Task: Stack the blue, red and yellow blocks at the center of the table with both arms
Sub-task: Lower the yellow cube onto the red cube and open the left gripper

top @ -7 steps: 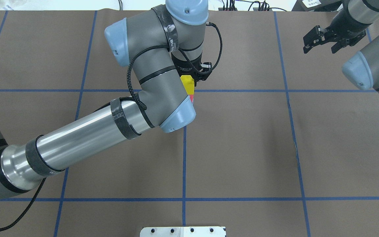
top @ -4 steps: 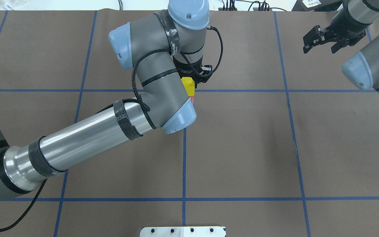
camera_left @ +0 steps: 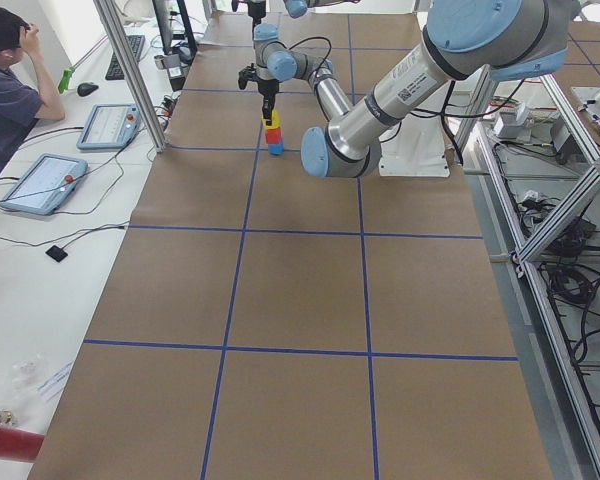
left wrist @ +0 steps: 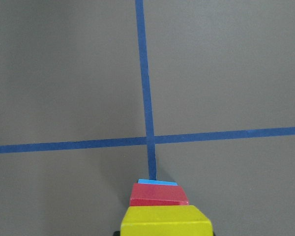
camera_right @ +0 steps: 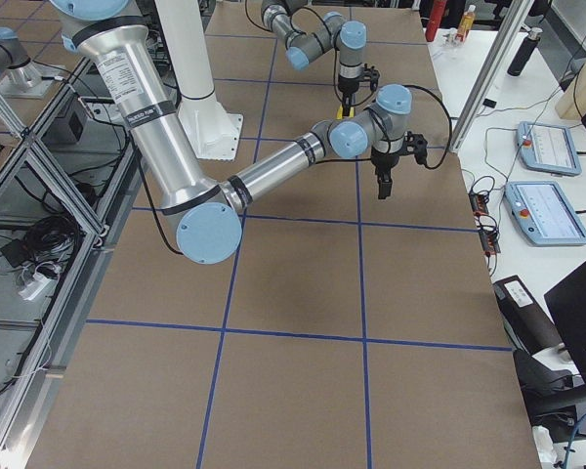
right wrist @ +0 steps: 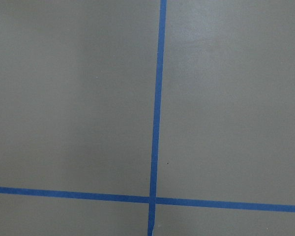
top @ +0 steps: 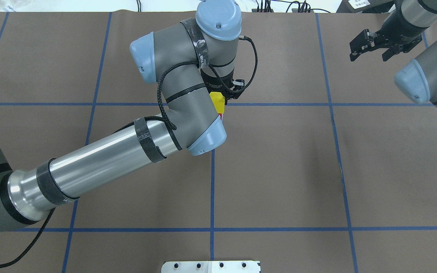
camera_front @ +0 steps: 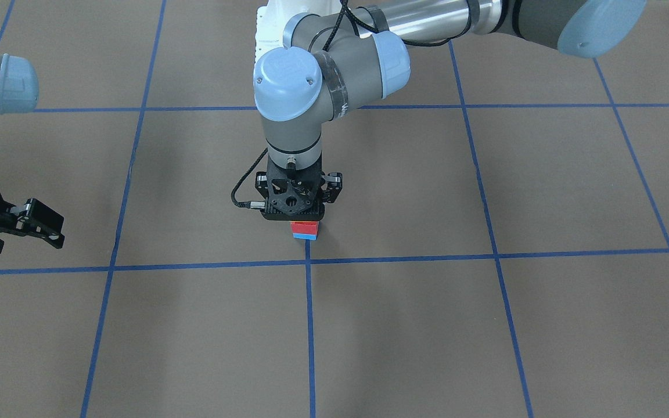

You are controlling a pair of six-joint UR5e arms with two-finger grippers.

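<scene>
A yellow block [top: 217, 101] is held just above a red block [camera_front: 304, 226], which rests on a blue block [camera_front: 305, 235], beside the crossing of blue tape lines at the table's centre. All three show in the left wrist view, the yellow block [left wrist: 166, 221] nearest. My left gripper [camera_front: 294, 216] points straight down over the stack, shut on the yellow block; its fingertips are hidden behind its own body. My right gripper [top: 370, 47] is open and empty above the far right of the table, well away from the stack.
The brown table cover [top: 279, 170] is marked with a grid of blue tape lines. A white mounting plate [top: 211, 266] lies at the near edge. The right wrist view shows only table and a tape crossing [right wrist: 152, 199].
My left arm has shifted slightly, and the yellow block has come down a little toward the red block. The right arm has not moved.
</scene>
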